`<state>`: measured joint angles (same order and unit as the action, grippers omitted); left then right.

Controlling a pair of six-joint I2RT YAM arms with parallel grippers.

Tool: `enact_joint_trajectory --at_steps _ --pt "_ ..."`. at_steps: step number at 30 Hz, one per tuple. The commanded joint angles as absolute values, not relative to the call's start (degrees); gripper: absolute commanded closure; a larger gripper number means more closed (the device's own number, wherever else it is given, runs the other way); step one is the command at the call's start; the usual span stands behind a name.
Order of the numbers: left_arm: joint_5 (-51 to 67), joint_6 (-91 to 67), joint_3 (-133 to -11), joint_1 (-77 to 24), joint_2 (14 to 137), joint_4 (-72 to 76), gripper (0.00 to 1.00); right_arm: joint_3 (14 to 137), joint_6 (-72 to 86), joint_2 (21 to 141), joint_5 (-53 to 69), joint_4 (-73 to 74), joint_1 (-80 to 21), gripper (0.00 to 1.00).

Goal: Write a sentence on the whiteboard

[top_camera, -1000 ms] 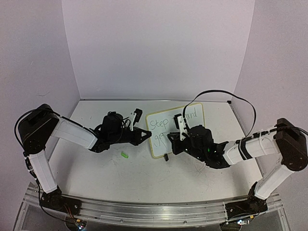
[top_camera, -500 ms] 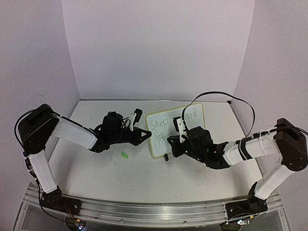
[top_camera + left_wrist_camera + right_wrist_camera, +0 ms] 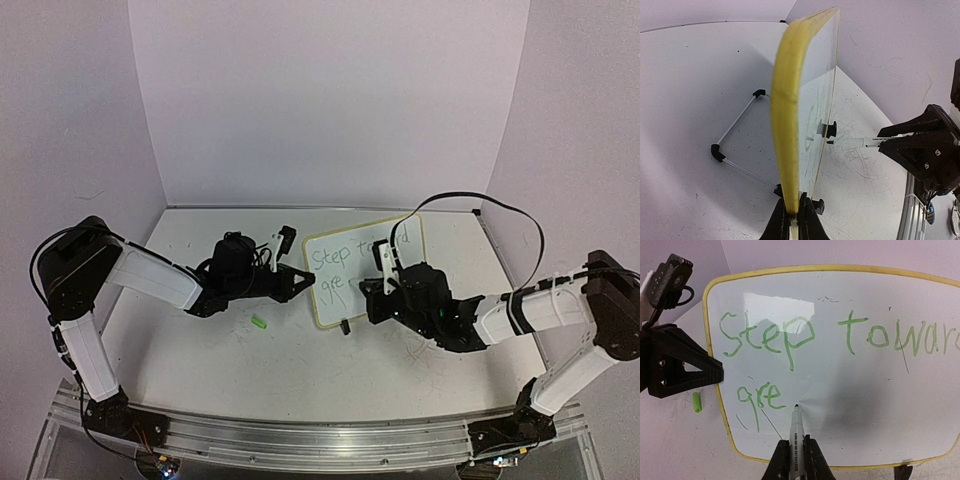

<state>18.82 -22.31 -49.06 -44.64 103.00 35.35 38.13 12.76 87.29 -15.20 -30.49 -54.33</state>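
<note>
A green sentence is taking shape on the whiteboard, which is standing nearly upright on its wire stand toward the back of the scuffed white surface, between the two arms. "Step toward" is filling the top line, and only "gre" is showing on the second, so the final word looks less than half written.

The marker is hovering slightly off the board just right of that last "e", its tip placed where the next letter should begin. The right pincer is clamping the marker's barrel between both fingers, pointing it straight at the writing face.

On the other side, the left pincer is closed tight on the board's yellow-green rim. This appears to be bracing the light board so that pen pressure is not tipping it back or sliding it on its thin stand.

A small green cap, probably the marker's, is lying on the surface near the board's left edge, apart from both arms.
</note>
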Motion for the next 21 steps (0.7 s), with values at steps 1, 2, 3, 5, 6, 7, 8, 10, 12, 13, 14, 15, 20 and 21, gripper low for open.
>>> enact_joint_trajectory --at_steps 1,2,3,5,6,7,8,10,12,13,14,15,20,21 --pt "16.95 -20.29 -49.64 -44.49 101.15 33.91 1.00 37.91 12.46 86.90 -14.14 -33.72 -53.34 1.00" --pt "16.96 -20.30 -49.67 -44.50 101.14 33.91 1.00 37.80 12.46 86.88 -14.12 -34.27 -53.23 1.00" --pt "16.96 -20.30 -49.64 -44.48 101.11 33.92 1.00 37.72 12.48 86.85 -14.08 -34.93 -53.15 1.00" --pt "16.94 -20.25 -49.55 -44.51 101.09 33.89 1.00 38.04 12.28 87.22 -13.94 -35.72 -53.15 1.00" --pt "16.93 -20.22 -49.54 -44.51 101.05 33.89 1.00 38.25 12.17 87.57 -14.03 -35.95 -53.16 1.00" --pt "16.93 -20.23 -49.56 -44.50 100.99 33.92 1.00 38.50 12.07 88.10 -14.18 -36.04 -53.13 1.00" --pt "16.92 -20.29 -49.57 -44.48 100.99 33.93 1.00 38.77 12.04 88.60 -14.23 -36.11 -53.16 1.00" --pt "16.88 -20.30 -49.47 -44.49 100.83 33.91 1.00 39.14 12.35 89.24 -14.48 -36.13 -53.12 1.00" --pt "16.85 -20.23 -49.37 -44.52 100.65 33.89 1.00 39.34 12.69 89.68 -14.88 -36.13 -53.16 1.00" --pt "16.80 -20.22 -49.33 -44.51 100.64 33.88 1.00 39.41 12.73 89.76 -15.00 -36.10 -53.17 1.00" --pt "16.74 -20.22 -49.30 -44.49 100.63 33.86 1.00 39.46 12.74 89.82 -15.12 -36.07 -53.17 1.00" --pt "16.75 -20.20 -49.30 -44.46 100.63 33.88 1.00 39.55 12.72 89.91 -15.19 -36.02 -53.16 1.00" --pt "16.89 -20.21 -49.46 -44.53 100.76 33.89 1.00 39.81 12.05 90.00 -14.97 -36.20 -53.14 1.00" --pt "16.94 -20.21 -49.44 -44.51 100.80 33.91 1.00 39.81 11.84 90.00 -14.72 -36.51 -53.17 1.00"
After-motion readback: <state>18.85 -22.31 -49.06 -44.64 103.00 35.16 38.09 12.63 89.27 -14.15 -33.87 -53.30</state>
